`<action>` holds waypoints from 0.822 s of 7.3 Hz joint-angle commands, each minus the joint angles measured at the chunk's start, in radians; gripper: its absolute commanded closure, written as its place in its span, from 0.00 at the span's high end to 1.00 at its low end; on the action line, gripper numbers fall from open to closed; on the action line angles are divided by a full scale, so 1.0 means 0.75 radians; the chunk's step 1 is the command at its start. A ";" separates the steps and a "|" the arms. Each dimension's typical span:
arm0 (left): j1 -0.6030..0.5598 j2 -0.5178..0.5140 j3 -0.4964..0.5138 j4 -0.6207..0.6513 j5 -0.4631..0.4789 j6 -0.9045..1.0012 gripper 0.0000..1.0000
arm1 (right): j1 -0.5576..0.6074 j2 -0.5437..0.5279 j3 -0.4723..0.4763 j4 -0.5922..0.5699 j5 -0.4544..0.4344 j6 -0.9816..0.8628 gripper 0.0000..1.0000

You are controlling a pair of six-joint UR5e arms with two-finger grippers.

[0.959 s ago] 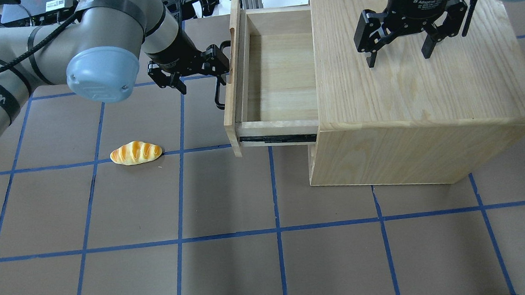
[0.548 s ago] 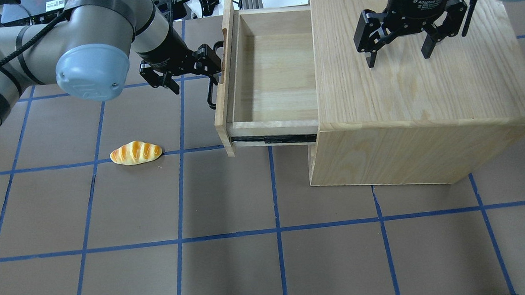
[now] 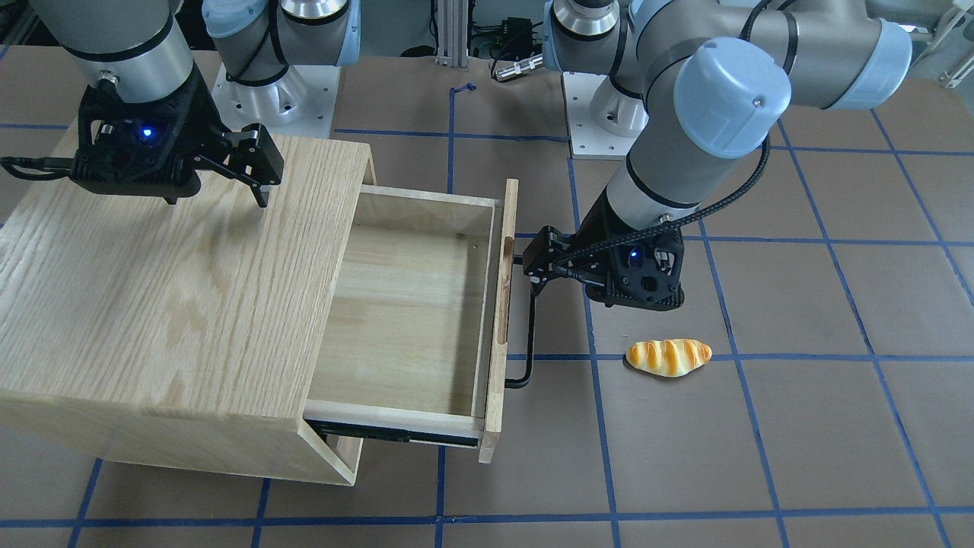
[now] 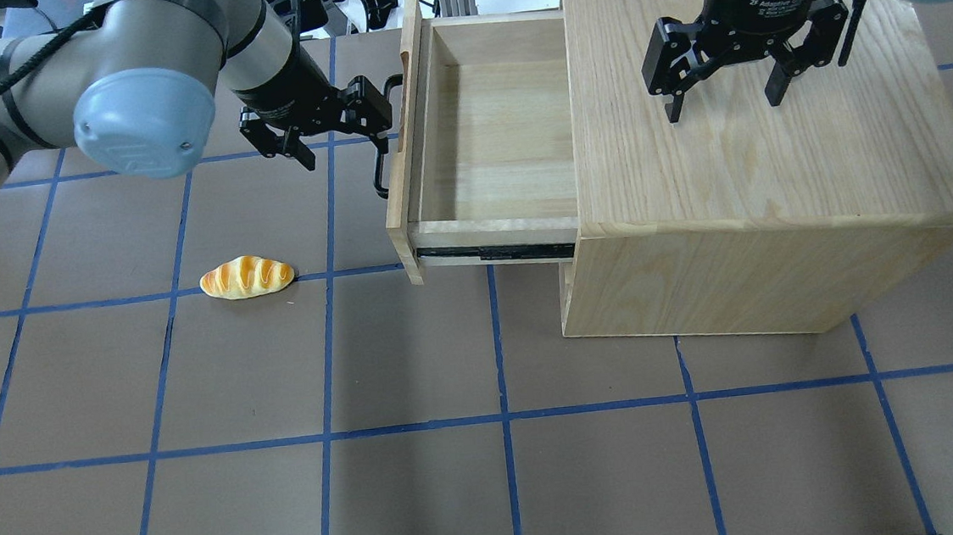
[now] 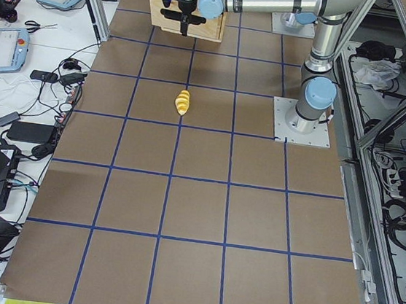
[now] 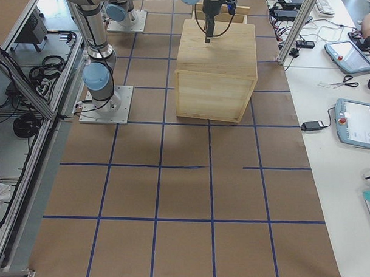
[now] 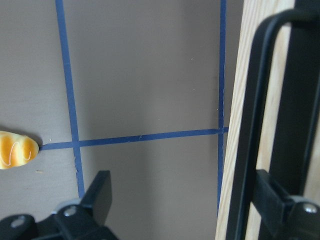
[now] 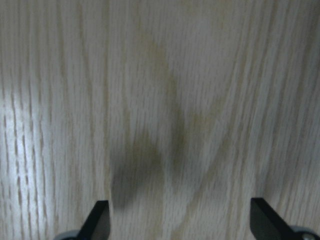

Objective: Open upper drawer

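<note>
The upper drawer (image 4: 491, 130) stands pulled far out of the oak-grain cabinet (image 4: 760, 194), and its pale-wood inside is empty. Its front panel (image 4: 400, 137) carries a long black bar handle (image 4: 380, 152). My left gripper (image 4: 342, 132) is open at that handle. In the left wrist view the handle (image 7: 252, 150) runs between the spread fingers, with one finger (image 7: 282, 202) tucked between bar and panel (image 7: 234, 125). My right gripper (image 4: 719, 105) is open and empty just above the cabinet top, its fingers wide apart in the right wrist view (image 8: 177, 225).
A toy bread roll (image 4: 248, 277) lies on the brown, blue-taped table to the left of the drawer front; it also shows in the front view (image 3: 668, 357). A lower drawer front shows slightly under the open one (image 3: 346, 449).
The drawer has slid further out to the left, drawn along by my left gripper at the handle. The right gripper has not moved.
</note>
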 commanded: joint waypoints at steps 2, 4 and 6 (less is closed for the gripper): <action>0.062 0.158 0.005 -0.205 0.195 0.034 1.00 | 0.000 0.000 0.000 0.000 0.000 0.001 1.00; 0.060 0.242 0.005 -0.238 0.278 0.019 1.00 | -0.002 0.000 0.000 0.000 0.000 -0.001 1.00; 0.054 0.273 0.003 -0.240 0.280 0.017 1.00 | 0.000 0.000 0.000 0.000 0.000 0.001 1.00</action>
